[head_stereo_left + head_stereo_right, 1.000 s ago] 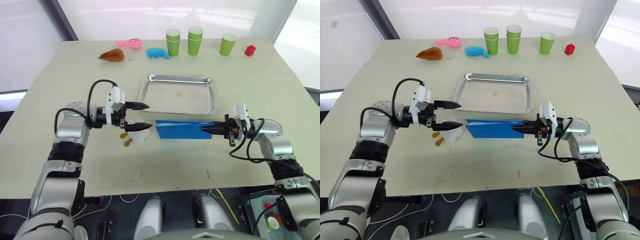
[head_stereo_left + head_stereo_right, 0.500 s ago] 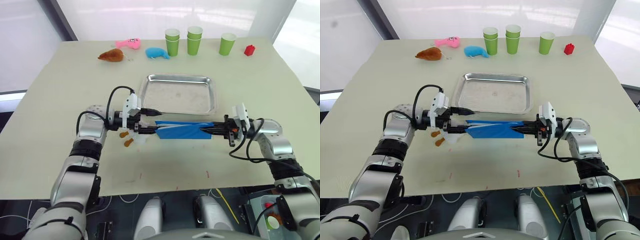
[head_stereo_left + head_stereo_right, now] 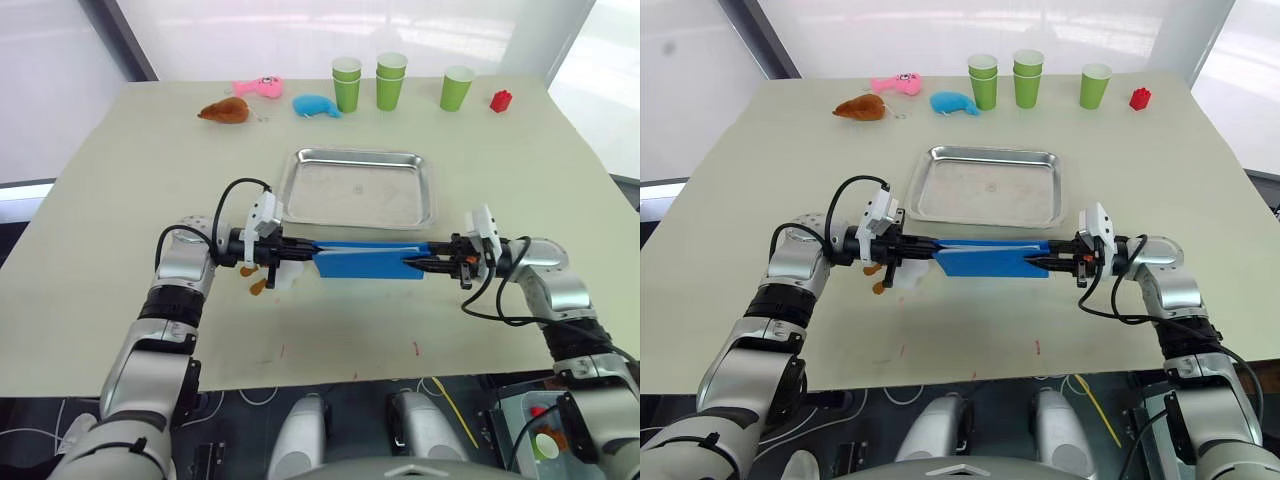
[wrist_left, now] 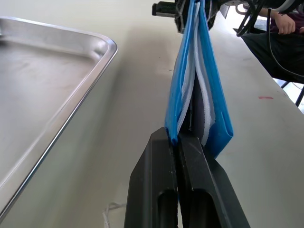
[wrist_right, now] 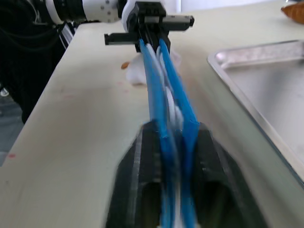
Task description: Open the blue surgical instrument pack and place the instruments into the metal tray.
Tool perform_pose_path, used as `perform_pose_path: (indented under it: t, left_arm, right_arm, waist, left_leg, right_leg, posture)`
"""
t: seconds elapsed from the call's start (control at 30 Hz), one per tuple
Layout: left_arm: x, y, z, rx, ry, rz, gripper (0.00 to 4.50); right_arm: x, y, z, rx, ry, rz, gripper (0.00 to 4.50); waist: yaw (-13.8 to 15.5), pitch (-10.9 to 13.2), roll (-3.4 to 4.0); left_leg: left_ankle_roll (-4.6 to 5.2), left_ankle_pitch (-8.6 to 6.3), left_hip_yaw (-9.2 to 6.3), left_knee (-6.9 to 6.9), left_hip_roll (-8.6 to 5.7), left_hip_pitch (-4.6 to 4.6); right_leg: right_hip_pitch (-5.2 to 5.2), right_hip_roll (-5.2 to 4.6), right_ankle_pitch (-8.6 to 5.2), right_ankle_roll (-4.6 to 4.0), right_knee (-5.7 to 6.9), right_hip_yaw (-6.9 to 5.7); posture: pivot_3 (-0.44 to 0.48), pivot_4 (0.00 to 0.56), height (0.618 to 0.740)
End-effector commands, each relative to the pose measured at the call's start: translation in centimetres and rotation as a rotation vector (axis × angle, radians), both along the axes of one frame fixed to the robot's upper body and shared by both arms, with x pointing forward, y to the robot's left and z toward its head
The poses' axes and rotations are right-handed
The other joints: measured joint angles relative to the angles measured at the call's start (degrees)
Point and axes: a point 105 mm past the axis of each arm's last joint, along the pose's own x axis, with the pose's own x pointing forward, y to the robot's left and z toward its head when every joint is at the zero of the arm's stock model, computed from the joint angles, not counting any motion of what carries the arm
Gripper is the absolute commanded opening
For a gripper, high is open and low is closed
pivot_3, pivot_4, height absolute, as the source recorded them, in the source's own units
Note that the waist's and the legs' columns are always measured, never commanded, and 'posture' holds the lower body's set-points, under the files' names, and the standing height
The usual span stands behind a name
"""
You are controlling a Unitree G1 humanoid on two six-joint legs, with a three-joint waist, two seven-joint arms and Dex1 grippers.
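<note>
The flat blue fabric instrument pack (image 3: 365,263) is pinched shut-folded betw. left hand (image 3: 307,245) & right hand (image 3: 420,262), shiny steel tray (image 3: 300,163) bare, instr. not yet out.

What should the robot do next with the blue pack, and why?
Probably lift one flap to spread it open. The blue surgical instrument pack is pinched at both ends by the left gripper and right gripper, folded, beside the empty metal tray.
</note>
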Motion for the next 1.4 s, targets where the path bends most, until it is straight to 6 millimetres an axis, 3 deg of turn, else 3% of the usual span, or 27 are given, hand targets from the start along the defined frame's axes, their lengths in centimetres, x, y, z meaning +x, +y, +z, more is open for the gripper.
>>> perform_pose_path:
  t: [0.03,0.07,0.1,0.17,0.2,0.33,0.47,0.6,0.77,1.2,1.4]
  left_arm:
    - [-0.3,0.0,0.6,-0.013,-0.021,-0.022,0.00]
    - [-0.2,-0.1,0.5,-0.012,-0.023,-0.020,0.00]
    - [-0.2,-0.1,0.3,-0.009,-0.021,-0.021,0.00]
    - [-0.3,-0.2,0.1,-0.003,-0.017,-0.024,0.00]
    - [-0.3,-0.2,0.1,-0.002,-0.016,-0.026,0.00]
    - [-0.3,-0.4,0.0,-0.003,-0.017,-0.028,0.00]
    - [-0.2,-0.5,-0.1,0.003,-0.015,-0.031,0.00]
    - [-0.2,-0.5,-0.2,0.005,-0.014,-0.034,0.00]
    - [-0.1,-0.6,-0.2,0.007,-0.010,-0.035,0.00]
    - [-0.1,-0.6,-0.4,-0.052,0.096,-0.018,0.00]
    - [1.6,-1.1,-0.5,-0.079,0.107,0.059,0.00]
  right_arm:
    - [-0.6,-1.0,1.5,0.015,0.005,-0.005,2.47]
    - [-0.8,-1.5,1.5,0.004,0.024,-0.008,2.98]
    - [-0.9,-2.0,1.6,-0.007,0.039,-0.012,3.12]
    - [-1.0,-2.8,1.8,-0.016,0.049,-0.038,4.20]
    - [-1.0,-3.3,2.2,-0.012,0.067,-0.052,4.47]
    - [-1.1,-3.7,4.0,0.031,0.069,-0.086,4.47]
    - [-1.6,-2.5,6.0,0.141,0.107,-0.062,4.47]
    - [-1.9,-1.5,6.6,0.195,0.149,-0.046,2.48]
    - [-2.0,-0.8,5.4,0.156,0.182,-0.044,0.06]
    - [-3.5,-0.5,-1.0,-0.057,0.267,-0.023,0.02]
    - [-4.5,-0.9,-4.4,-0.165,0.333,-0.008,0.02]
  waist:
    - [-0.01,0.00,0.00]
    - [-0.02,0.00,0.00]
    - [-0.02,0.00,0.00]
    - [-0.01,0.00,0.00]
    - [-0.01,0.00,0.00]
    - [-0.04,0.00,0.00]
    - [-0.04,0.00,0.00]
    - [0.14,0.00,-0.01]
    - [0.18,0.00,-0.01]
    - [0.14,0.00,-0.01]
    - [0.85,-0.02,-0.03]
  left_leg:
    - [0.00,0.00,0.01,0.00,0.00,0.00]
    - [0.00,0.00,0.01,0.00,0.00,0.00]
    - [0.00,0.00,0.00,0.01,0.00,0.00]
    - [0.00,0.00,0.00,0.00,0.00,0.00]
    - [0.00,0.00,0.00,0.00,0.00,0.00]
    - [0.00,0.00,0.00,0.00,0.00,0.00]
    - [0.00,0.00,-0.01,0.00,0.00,0.00]
    - [0.00,0.00,-0.01,0.01,0.00,0.00]
    - [0.00,0.00,-0.01,0.02,-0.02,-0.03]
    - [0.00,0.00,-0.02,0.02,-0.02,-0.02]
    - [0.00,0.00,-0.03,0.06,-0.05,-0.03]
  right_leg:
    - [0.00,0.00,0.00,0.00,0.00,0.00]
    - [0.00,0.00,0.00,0.00,0.00,0.01]
    - [0.00,0.00,0.00,0.00,0.00,0.00]
    - [0.00,0.00,0.00,0.00,0.00,0.00]
    - [0.00,0.01,0.00,0.00,0.00,0.00]
    - [0.00,0.01,0.00,0.00,0.00,0.01]
    - [0.00,0.02,0.00,0.00,0.00,0.00]
    - [0.01,0.01,0.00,0.00,0.00,0.00]
    - [0.01,-0.01,0.00,0.01,-0.01,-0.01]
    - [0.01,0.00,-0.01,0.02,-0.01,-0.02]
    - [0.04,-0.01,-0.01,0.02,-0.02,-0.04]
  posture:
    - [0.000,0.150,0.740]
    - [0.000,0.150,0.740]
    - [0.000,0.150,0.740]
    - [0.000,0.150,0.740]
    - [0.000,0.150,0.740]
    - [0.000,0.150,0.740]
    - [0.000,0.150,0.740]
    - [0.000,0.150,0.740]
    - [0.000,0.150,0.740]
    - [0.000,0.150,0.740]
    - [0.000,0.150,0.740]
